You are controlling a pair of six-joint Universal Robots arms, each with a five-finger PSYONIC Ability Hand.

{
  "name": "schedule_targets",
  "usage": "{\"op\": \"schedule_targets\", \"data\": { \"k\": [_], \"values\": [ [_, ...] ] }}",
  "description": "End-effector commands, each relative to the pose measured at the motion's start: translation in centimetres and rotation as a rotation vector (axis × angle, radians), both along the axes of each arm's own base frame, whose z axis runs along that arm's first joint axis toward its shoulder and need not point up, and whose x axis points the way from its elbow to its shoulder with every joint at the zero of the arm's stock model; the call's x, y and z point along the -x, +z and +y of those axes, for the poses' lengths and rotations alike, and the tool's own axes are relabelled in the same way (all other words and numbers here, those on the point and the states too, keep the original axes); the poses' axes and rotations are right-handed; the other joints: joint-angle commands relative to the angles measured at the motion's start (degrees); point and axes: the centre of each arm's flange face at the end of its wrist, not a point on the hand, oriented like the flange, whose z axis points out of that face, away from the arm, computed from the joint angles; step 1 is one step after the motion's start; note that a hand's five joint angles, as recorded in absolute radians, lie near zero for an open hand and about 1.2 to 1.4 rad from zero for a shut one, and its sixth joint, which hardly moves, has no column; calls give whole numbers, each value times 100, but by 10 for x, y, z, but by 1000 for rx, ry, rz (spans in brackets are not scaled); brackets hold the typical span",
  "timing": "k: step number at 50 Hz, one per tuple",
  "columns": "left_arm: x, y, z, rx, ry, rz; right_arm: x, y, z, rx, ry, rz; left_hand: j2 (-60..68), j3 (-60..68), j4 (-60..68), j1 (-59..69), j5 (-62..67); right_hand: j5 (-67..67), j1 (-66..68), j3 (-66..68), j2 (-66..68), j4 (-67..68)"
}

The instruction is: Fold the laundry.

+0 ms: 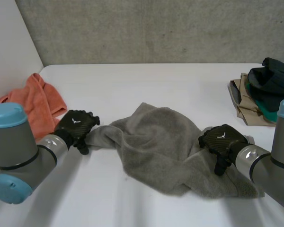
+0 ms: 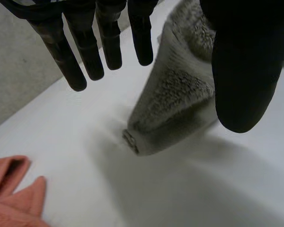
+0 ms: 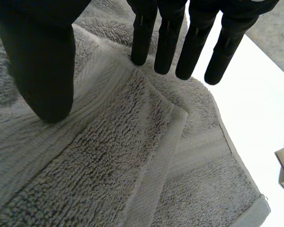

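Note:
A grey towel (image 1: pixel 161 146) lies crumpled in the middle of the white table (image 1: pixel 146 85). My left hand (image 1: pixel 75 125) is at its left corner. In the left wrist view that hand (image 2: pixel 85 52) is open, fingers straight and thumb apart; the towel's corner (image 2: pixel 175 99) rests on the table between them, not pinched. My right hand (image 1: pixel 222 139) is over the towel's right side. In the right wrist view it (image 3: pixel 168 38) is open, straight fingers and thumb spread just above a folded hem of the towel (image 3: pixel 132 142).
An orange cloth (image 1: pixel 38 101) lies bunched at the table's left edge, close beside my left arm, and also appears near the left hand (image 2: pixel 14 189). A pile of dark, green and beige clothes (image 1: pixel 262 92) sits at the far right.

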Motion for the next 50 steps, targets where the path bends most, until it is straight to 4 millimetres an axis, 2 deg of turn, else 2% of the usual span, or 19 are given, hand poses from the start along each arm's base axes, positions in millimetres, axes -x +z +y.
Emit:
{"op": "schedule_targets", "data": {
  "k": [1, 4, 5, 11, 15, 17, 18, 26, 27, 29, 30, 34, 35, 38, 39, 41, 45, 49, 50],
  "values": [
    [4, -9, -8, -11, -19, 4, 2, -9, -10, 20, -29, 8, 1093, 1103, 1102, 1124, 1072, 2623, 2630, 2610, 2648, 2629],
    [5, -15, -11, -21, -16, 0, 2, -10, -11, 34, -33, 6, 1412, 1422, 1420, 1442, 1390, 4654, 4662, 4642, 4680, 4660],
    [6, -16, -12, -23, -16, -1, 2, -10, -11, 33, -34, 8, 1530, 1540, 1539, 1561, 1509, 4880, 4887, 4867, 4905, 4886],
    [9, -16, -19, -9, -18, 2, 4, -15, -7, 11, -35, 14, 2774, 2784, 2782, 2804, 2752, 4926, 4934, 4914, 4952, 4932],
    [12, -12, -24, 18, -15, 6, 5, -14, -6, 11, -41, 16, 4422, 4432, 4430, 4452, 4400, 4926, 4934, 4914, 4952, 4932],
    [12, -11, -26, 38, -4, 5, 6, -10, -6, 22, -42, 14, 5712, 5722, 5721, 5743, 5691, 4926, 4934, 4914, 4952, 4932],
    [12, -11, -27, 48, 4, 4, 6, -7, -6, 32, -44, 13, 5717, 5728, 5726, 5748, 5696, 4926, 4934, 4914, 4952, 4932],
    [4, 0, -40, 154, 123, -27, 17, 70, 6, 158, -58, -12, 5718, 5728, 5726, 5748, 5696, 4926, 4934, 4914, 4952, 4932],
    [1, 9, -39, 177, 139, -32, 22, 90, 8, 189, -74, -17, 5718, 5728, 5726, 5748, 5696, 4926, 4934, 4914, 4952, 4932],
    [-2, 33, -37, 238, 154, -17, 27, 106, 10, 213, -83, -17, 5718, 5728, 5726, 5748, 5696, 4926, 4934, 4914, 4952, 4932],
    [-4, 58, -32, 294, 158, 3, 32, 122, 12, 245, -90, -5, 5718, 5728, 5726, 5748, 5696, 4926, 4934, 4914, 4952, 4932],
    [-6, 103, -13, 396, 155, 43, 46, 156, 20, 333, -97, 67, 5718, 5728, 5726, 5748, 5696, 4926, 4934, 4914, 4952, 4932],
    [-8, 126, -2, 449, 155, 64, 48, 160, 22, 349, -97, 85, 5718, 5728, 5726, 5748, 5696, 4926, 4934, 4914, 4952, 4932],
    [-13, 165, 22, 527, 148, 93, 54, 178, 29, 410, -94, 156, 5718, 5728, 5726, 5748, 5696, 4926, 4934, 4914, 4952, 4932],
    [-14, 172, 28, 536, 144, 97, 55, 181, 31, 421, -92, 168, 5718, 5728, 5726, 5748, 5696, 4926, 4934, 4914, 4952, 4932],
    [-17, 183, 38, 541, 141, 98, 55, 184, 32, 433, -84, 187, 5718, 5728, 5726, 5748, 5696, 4926, 4934, 4914, 4952, 4932],
    [-19, 174, 43, 449, 134, 38, 55, 177, 30, 400, -72, 204, 5718, 5728, 5726, 5748, 5696, 4926, 4934, 4914, 4952, 4932],
    [-15, 142, 33, 330, 112, -81, 53, 144, 10, 273, -56, 238, 5718, 5728, 5726, 5748, 5696, 4926, 4934, 4914, 4952, 4932],
    [-13, 127, 24, 291, 103, -138, 51, 126, -2, 210, -48, 265, 5718, 5728, 5726, 5748, 5696, 4926, 4934, 4914, 4952, 4932]
  ]
}}
